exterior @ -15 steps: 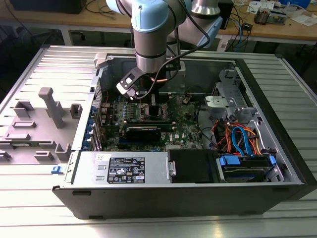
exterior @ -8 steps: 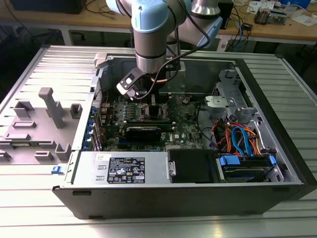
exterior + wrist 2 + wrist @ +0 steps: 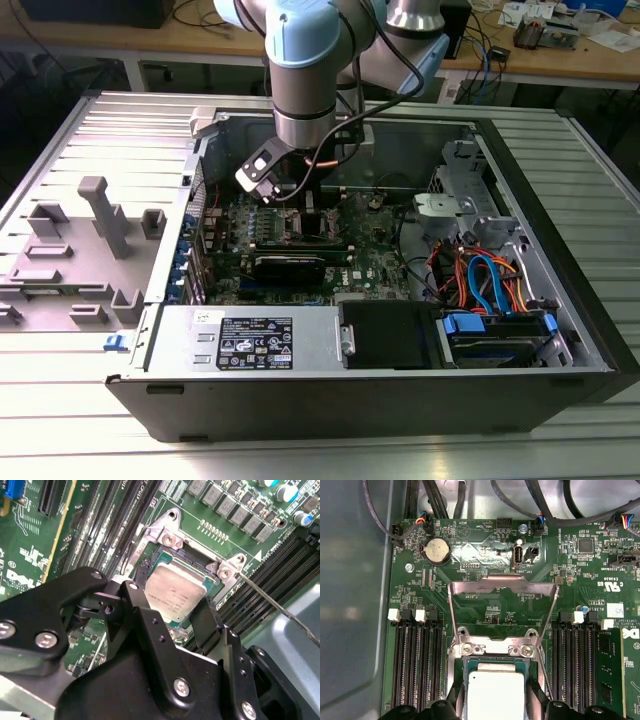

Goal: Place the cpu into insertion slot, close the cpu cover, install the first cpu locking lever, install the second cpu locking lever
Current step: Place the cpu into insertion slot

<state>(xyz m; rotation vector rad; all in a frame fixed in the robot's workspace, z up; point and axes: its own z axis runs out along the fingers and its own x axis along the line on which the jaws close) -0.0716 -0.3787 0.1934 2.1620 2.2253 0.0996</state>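
Inside the open computer case [image 3: 300, 400], the gripper [image 3: 171, 605] is hovering, jaws parted just wider than the cpu [image 3: 496, 692], which is lying in the insertion slot [image 3: 495, 648] while the cpu cover [image 3: 502, 583] is standing open.

One cpu [image 3: 496, 695], one cpu cover [image 3: 465, 585], one coin battery [image 3: 437, 550]

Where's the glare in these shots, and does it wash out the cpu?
First wrist view: the cpu is washed nearly white, and the open cover shines. Second wrist view: the cpu is evenly lit, its tan tone plain. Exterior view: the table glares pale at the exterior view's left.
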